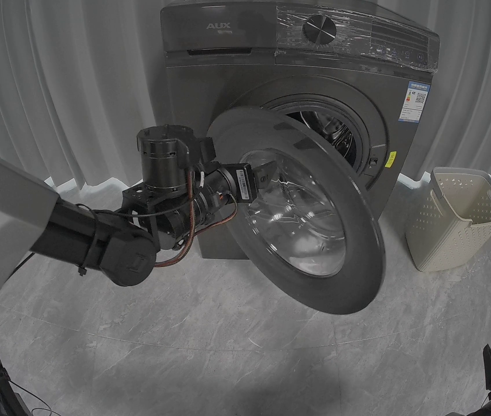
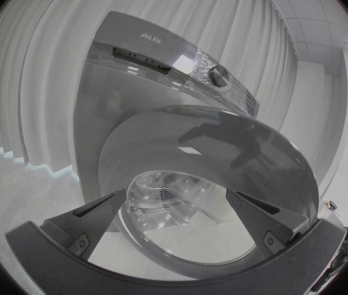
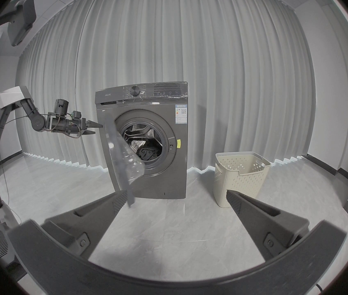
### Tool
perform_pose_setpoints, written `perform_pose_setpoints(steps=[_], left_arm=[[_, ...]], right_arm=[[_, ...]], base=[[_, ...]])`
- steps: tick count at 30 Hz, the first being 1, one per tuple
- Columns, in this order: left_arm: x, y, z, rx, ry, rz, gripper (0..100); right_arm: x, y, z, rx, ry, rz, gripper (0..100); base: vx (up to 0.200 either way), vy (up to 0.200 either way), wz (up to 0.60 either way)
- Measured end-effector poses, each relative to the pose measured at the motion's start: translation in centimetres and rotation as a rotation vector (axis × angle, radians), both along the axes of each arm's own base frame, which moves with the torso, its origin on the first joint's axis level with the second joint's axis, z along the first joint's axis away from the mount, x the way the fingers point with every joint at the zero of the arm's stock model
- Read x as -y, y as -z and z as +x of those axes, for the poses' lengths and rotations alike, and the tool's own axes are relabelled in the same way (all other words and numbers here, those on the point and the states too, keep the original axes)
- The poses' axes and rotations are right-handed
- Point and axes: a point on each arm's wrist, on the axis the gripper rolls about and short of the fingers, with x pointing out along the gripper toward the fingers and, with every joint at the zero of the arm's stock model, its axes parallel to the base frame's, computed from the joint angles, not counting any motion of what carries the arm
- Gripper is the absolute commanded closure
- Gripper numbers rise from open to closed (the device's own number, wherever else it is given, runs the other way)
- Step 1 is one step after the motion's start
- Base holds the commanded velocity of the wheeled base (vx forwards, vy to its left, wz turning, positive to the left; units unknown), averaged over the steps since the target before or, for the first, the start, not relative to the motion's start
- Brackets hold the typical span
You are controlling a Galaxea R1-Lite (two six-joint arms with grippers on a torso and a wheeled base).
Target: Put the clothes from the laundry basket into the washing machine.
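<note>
Dark grey front-loading washing machine [image 1: 210,105] stands at the far edge of the grey marble-patterned floor [image 1: 228,330], against the pale pleated curtain [image 1: 54,76]. Its round glass-windowed door [image 1: 315,284] is swung partly out, hinge side at the machine, free rim nearest the robot.

Dark clothes [image 3: 145,151] lie inside the drum. The cream perforated plastic laundry basket [image 1: 459,226] is upright on the floor just beside the machine's right flank; nothing shows above its rim, so it looks emptied.

Key relation: the door's outer face lies straight ahead of the left gripper [image 1: 265,171]. The disc runs slantwise from hinge to free rim, so a push along the gripper's line would swing it toward the drum opening [image 1: 326,125]. The left arm is by far the nearer one.

Left arm pose: stretched forward, about level, wrist pointing at the hinge-side upper part of the window. Its jaws are spread wide with nothing between them. The tips are at or just off the door face; contact cannot be confirmed.

Right gripper [image 3: 176,195]: low, well apart from machine and basket, jaws also spread, holding nothing.

Judgement: loading looks done; shutting the door is the likely remaining step.
</note>
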Motion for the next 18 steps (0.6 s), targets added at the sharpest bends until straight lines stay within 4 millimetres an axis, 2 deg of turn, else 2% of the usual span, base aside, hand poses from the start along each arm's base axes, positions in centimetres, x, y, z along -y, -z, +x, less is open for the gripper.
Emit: perform_pose_setpoints(steps=[4, 8, 13, 18], left_arm=[[-0.1, 1.6, 0.1, -0.042, -0.018, 0.023, 0], [-1.1, 2.7, -1.1, -0.09, -0.034, 0.057, 0], [-3.8, 2.6, -5.0, -0.125, -0.054, 0.099, 0], [-7.4, 1.4, -10.3, -0.107, -0.082, 0.128, 0]], right_arm=[[0.0, 0.0, 0.0, 0.0, 0.0, 0.0, 0], [0.0, 0.0, 0.0, 0.0, 0.0, 0.0, 0], [0.0, 0.0, 0.0, 0.0, 0.0, 0.0, 0], [0.0, 0.0, 0.0, 0.0, 0.0, 0.0, 0]], base=[[0.0, 0.0, 0.0], [0.0, 0.0, 0.0], [0.0, 0.0, 0.0], [0.0, 0.0, 0.0]])
